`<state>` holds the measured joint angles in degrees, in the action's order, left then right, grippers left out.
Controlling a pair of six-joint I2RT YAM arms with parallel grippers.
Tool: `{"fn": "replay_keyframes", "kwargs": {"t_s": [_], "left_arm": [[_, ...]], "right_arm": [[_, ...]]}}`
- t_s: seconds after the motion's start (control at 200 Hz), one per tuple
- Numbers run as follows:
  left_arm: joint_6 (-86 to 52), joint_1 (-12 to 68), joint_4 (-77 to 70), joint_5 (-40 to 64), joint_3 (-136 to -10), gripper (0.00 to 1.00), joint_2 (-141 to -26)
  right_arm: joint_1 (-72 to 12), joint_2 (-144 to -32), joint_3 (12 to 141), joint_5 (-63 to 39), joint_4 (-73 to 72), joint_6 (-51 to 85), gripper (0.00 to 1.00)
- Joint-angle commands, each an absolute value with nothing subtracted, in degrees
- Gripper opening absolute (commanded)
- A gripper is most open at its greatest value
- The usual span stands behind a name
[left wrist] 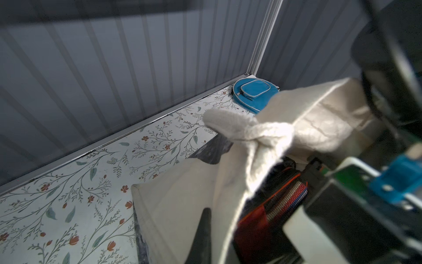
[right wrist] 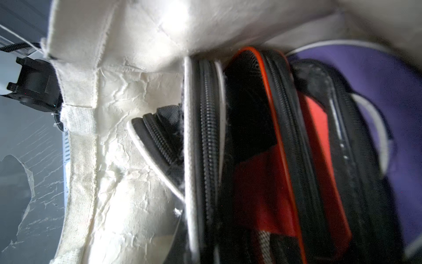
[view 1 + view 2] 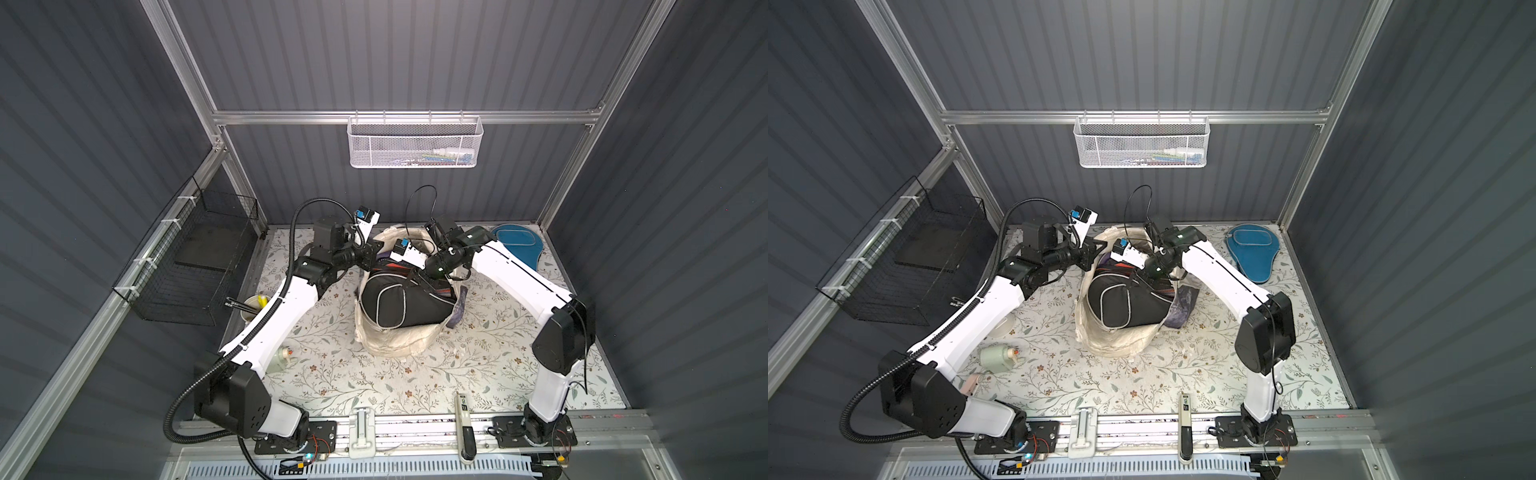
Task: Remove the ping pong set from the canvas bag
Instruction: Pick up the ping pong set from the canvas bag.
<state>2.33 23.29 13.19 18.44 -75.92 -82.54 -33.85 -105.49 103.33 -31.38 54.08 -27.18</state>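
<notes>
Floral-printed worktop (image 3: 374,386) enclosed by ribbed grey walls (image 3: 415,62) on the left, far and right sides; its near half and the strip right of centre lie open, while a cup of tools (image 3: 248,320) stands at the left edge. The canvas bag (image 3: 395,345), cream, creased and slumped with its mouth upward, sits at the centre between the two arms. The left pincer (image 3: 379,246) is closed on the bag's far-left rim, where a woven loop handle (image 1: 230,123) stands raised. The right pincer (image 3: 413,276) reaches down into the mouth from the far right, above the black cover (image 3: 395,303); whether its jaws are open or closed cannot be told. Inside the bag, packed side by side: the black cover, paddle-shaped with pale piping and a coarse zip; the red-and-black case (image 2: 251,182), orange-edged; and the purple cover (image 2: 376,91), against the canvas wall. The blue cover (image 3: 1252,257), a rounded fabric shape with a zip pocket, lies flat in the far right corner, well apart from the bag and both pincers
</notes>
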Motion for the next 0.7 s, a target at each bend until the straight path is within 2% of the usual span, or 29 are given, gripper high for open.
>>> {"fn": "replay_keyframes", "kwargs": {"t_s": [0.0,0.5,0.695], "left_arm": [[1.93,23.29,15.6,15.8,-79.55,0.0,-79.39],[-2.47,23.29,24.28,15.98,-87.94,0.0,-79.95],[-3.09,23.32,25.49,16.36,-90.57,0.0,-83.12]], "right_arm": [[-31.82,-100.08,104.86,-25.26,54.11,-25.45,0.0],[-31.63,-86.07,96.92,-10.34,36.46,-24.03,0.0],[-31.64,-82.35,93.15,-10.38,31.43,-25.88,0.0]]}}
